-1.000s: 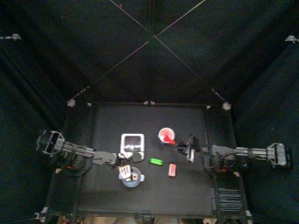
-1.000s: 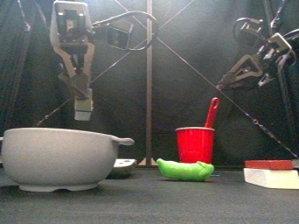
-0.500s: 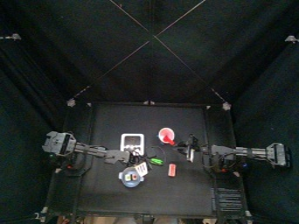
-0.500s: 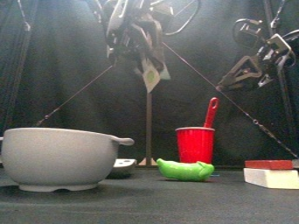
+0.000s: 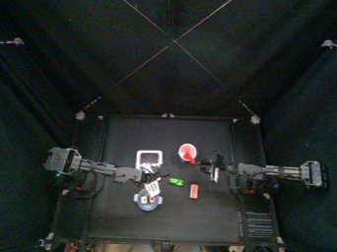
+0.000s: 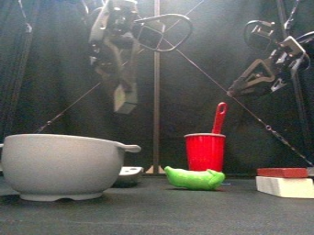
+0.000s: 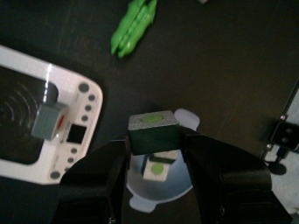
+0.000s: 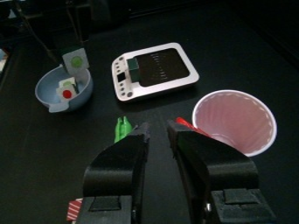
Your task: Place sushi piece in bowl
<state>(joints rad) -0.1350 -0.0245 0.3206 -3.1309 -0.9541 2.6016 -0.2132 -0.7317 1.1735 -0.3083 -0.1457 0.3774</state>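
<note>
My left gripper (image 5: 149, 183) hangs in the air just behind the bowl (image 5: 140, 203), high above the table in the front view. Its jaws stand wide and are shut on the sushi piece (image 7: 152, 136), a small dark block with a whitish face and a green dot (image 8: 76, 59). The piece shows as a pale tab at the fingertips (image 6: 123, 97). The light-blue bowl (image 6: 61, 165) sits at the front left (image 8: 49, 92); small bits, one with a red spot, lie inside. My right gripper (image 8: 158, 127) hangs open at the right (image 5: 212, 169).
A white square tray (image 5: 150, 159) lies behind the bowl, a red round cup (image 5: 188, 153) to its right. A green pea-pod toy (image 5: 174, 182) and a red block (image 5: 194, 191) lie mid-table, between the bowl and the right arm.
The left gripper rose from over the bowl, swung toward the middle, then came partway back left, still carrying the piece. The right arm has not moved.
</note>
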